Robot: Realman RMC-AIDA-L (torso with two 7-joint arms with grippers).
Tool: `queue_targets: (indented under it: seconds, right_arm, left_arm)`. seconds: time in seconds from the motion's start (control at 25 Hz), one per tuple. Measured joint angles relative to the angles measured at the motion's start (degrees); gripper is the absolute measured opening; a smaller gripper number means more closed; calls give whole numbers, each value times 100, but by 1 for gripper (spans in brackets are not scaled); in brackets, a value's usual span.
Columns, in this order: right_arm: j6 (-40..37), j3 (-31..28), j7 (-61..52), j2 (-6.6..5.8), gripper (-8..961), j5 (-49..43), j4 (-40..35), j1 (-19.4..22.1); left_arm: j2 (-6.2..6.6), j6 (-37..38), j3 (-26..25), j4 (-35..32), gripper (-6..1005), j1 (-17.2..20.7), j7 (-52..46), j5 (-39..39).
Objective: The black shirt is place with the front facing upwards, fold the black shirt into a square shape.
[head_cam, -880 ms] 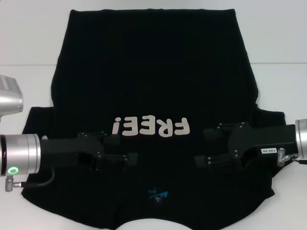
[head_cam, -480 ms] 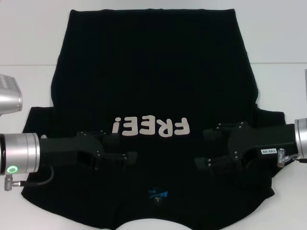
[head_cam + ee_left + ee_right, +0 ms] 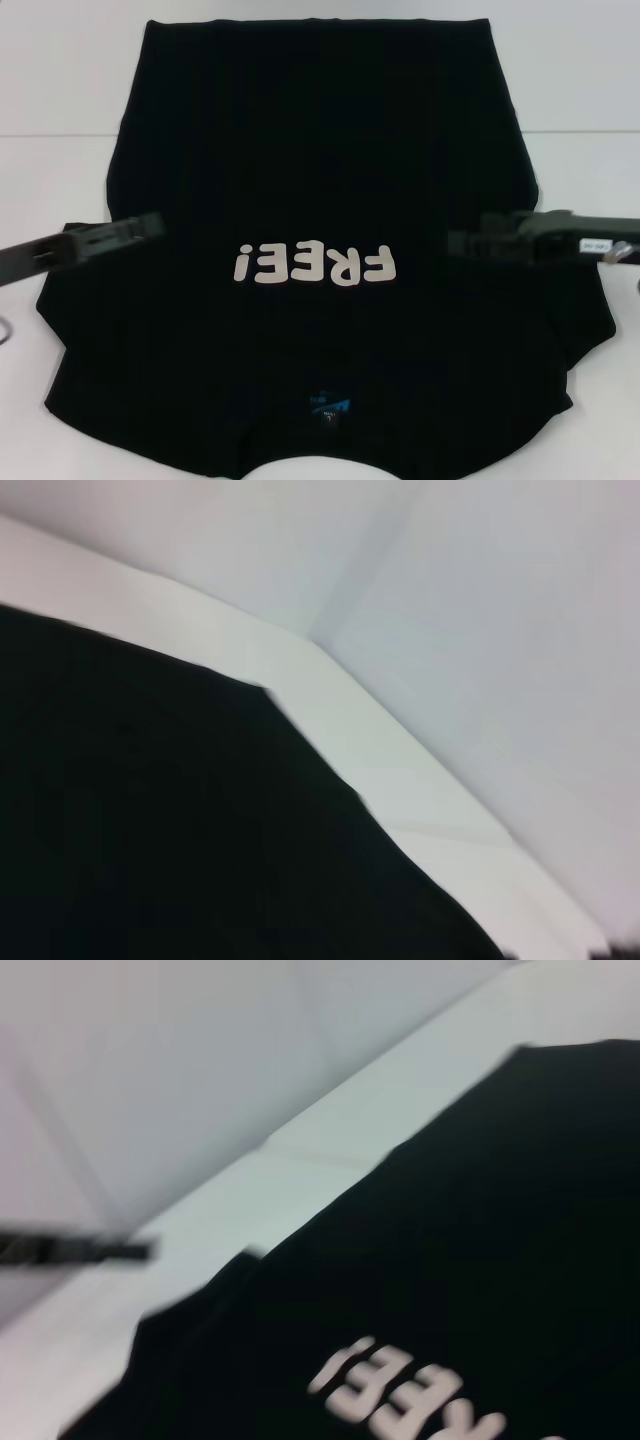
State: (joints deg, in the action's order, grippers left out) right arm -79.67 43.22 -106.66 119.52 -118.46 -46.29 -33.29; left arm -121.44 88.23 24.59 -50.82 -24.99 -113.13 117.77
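The black shirt (image 3: 320, 150) lies flat and front up on the white table (image 3: 580, 90). Its cream "FREE!" letters (image 3: 315, 265) are upside down to me, and the blue neck label (image 3: 328, 405) is at the near edge. My left gripper (image 3: 150, 225) hovers over the shirt's left side, level with the letters. My right gripper (image 3: 462, 242) hovers over the right side at about the same height. Neither holds cloth. The shirt also shows in the left wrist view (image 3: 150, 830) and in the right wrist view (image 3: 480, 1260), with letters only in the right one.
White table surface surrounds the shirt on the left, the right and the far side. In the right wrist view the left arm (image 3: 75, 1248) shows as a dark bar above the table. The shirt's collar end runs to the head view's bottom edge.
Both arms have pulled back from the chest area near the collar, lifting and moving outward to the shirt's sides. The shirt lies much as before.
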Motion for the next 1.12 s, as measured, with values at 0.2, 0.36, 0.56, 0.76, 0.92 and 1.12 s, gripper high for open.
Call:
queue_targets:
  seconds: [0.2,0.36,0.56,0.76,0.92,1.12]
  right_arm:
    - [238,-224,-927,-138,927,2,163,22]
    - [398,-244,-1193,-221,927,4,352,-11]
    - [506,-200,-1189,-222,927,6,386,-100]
    - [524,-198,-1177,-226,927,-13,389,-145]
    - [565,-198,-1173,-228,927,-11,392,-140]
    - [568,-201,-1173,-225,927,-8,393,-130]
  left_arm:
    - [316,39,-158,41,920,353,-1750,-16]
    - [341,-108,-288,48,920,466,-2444,34]
    - [295,-723,-296,113,920,526,-2690,308]
    - [314,-1155,-284,358,920,529,-2401,471]
    - [319,-1412,-286,496,919,542,-2344,478]
    - [330,-1634,-283,634,917,540,-2340,484]
